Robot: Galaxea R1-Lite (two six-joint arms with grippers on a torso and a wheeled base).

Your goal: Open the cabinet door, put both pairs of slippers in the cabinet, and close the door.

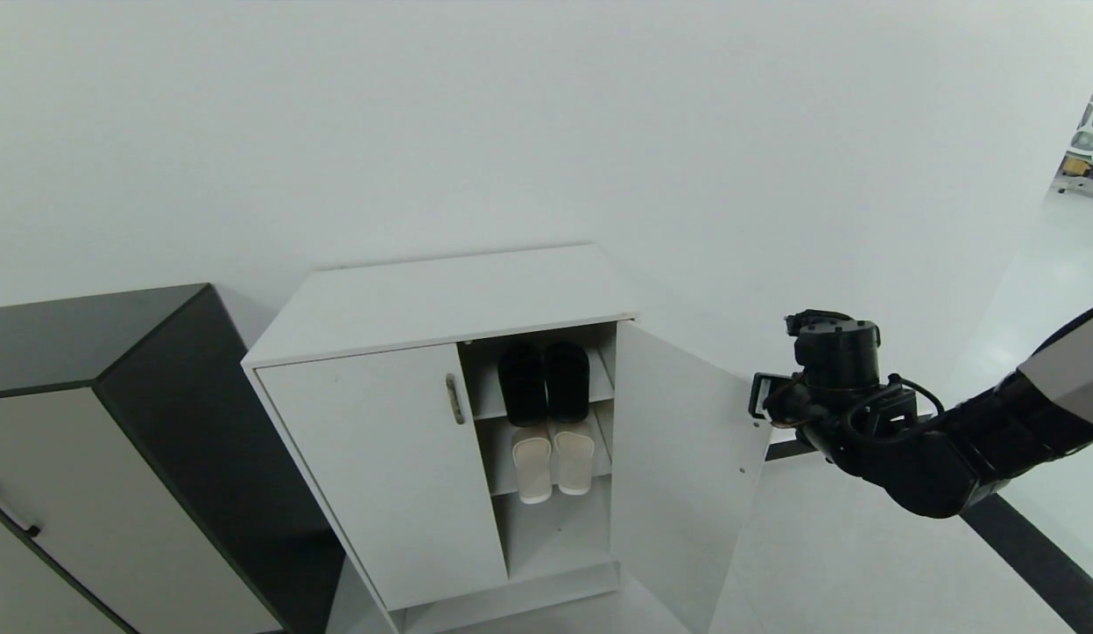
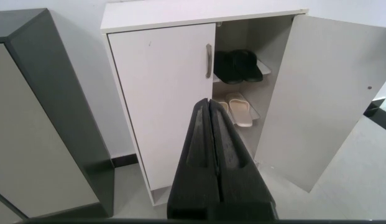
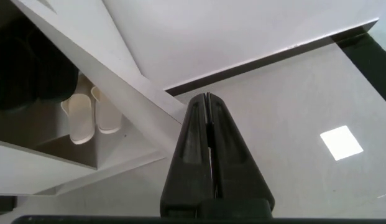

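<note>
We see the white cabinet (image 1: 440, 295) with its right door (image 1: 683, 458) swung open. Black slippers (image 1: 543, 380) sit on the upper shelf (image 1: 601, 380), and white slippers (image 1: 553, 456) on the next one down. Our left gripper (image 2: 209, 103) and right gripper (image 3: 207, 97) are both pressed closed, holding nothing; the right hangs beside the door's edge.

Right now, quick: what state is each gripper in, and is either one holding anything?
Left gripper: closed, holding nothing.
Right gripper: closed, holding nothing, near the open cabinet door.
</note>
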